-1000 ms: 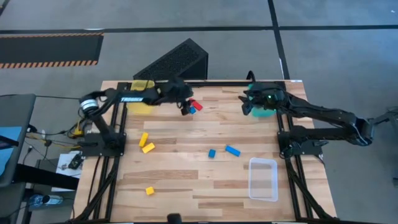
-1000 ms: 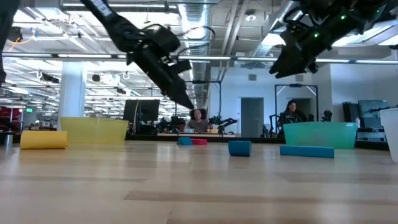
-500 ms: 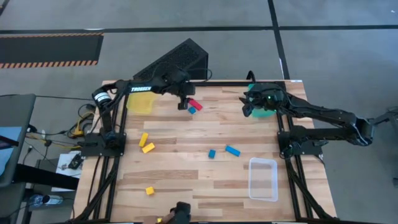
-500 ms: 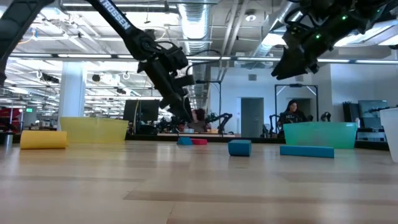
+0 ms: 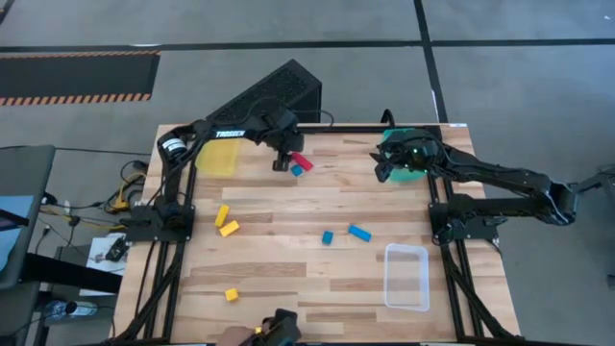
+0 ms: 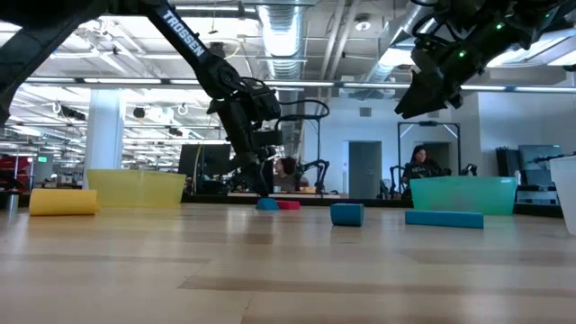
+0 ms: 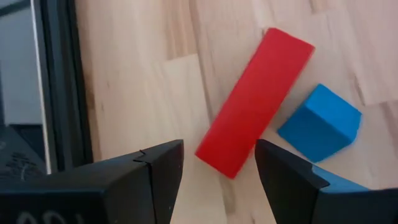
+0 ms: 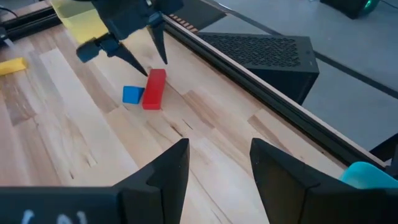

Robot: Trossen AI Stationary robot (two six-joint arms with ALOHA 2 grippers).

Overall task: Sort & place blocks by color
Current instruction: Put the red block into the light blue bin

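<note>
A red bar (image 5: 301,160) and a blue cube (image 5: 297,170) lie side by side near the table's far edge. My left gripper (image 7: 219,171) is open and points down over them. Its fingers stand on either side of the red bar's (image 7: 255,102) end without touching, and the blue cube (image 7: 320,124) lies just beside. In the low view my left gripper (image 6: 258,187) hangs close above the table. My right gripper (image 5: 384,165) is open and held high beside the teal bin (image 5: 411,159). Two blue blocks (image 5: 359,232) and three yellow blocks (image 5: 229,228) lie scattered on the table.
A yellow bin (image 5: 216,159) stands at the far left corner and a clear bin (image 5: 406,277) near the right edge. A black perforated box (image 5: 269,96) lies just beyond the far edge. The middle of the table holds only the scattered blocks.
My left gripper has come down toward the red bar and tipped from a slant to nearly upright, shifting slightly toward the table's far edge. Its arm has swung toward the far edge. The blocks have stayed where they were.
</note>
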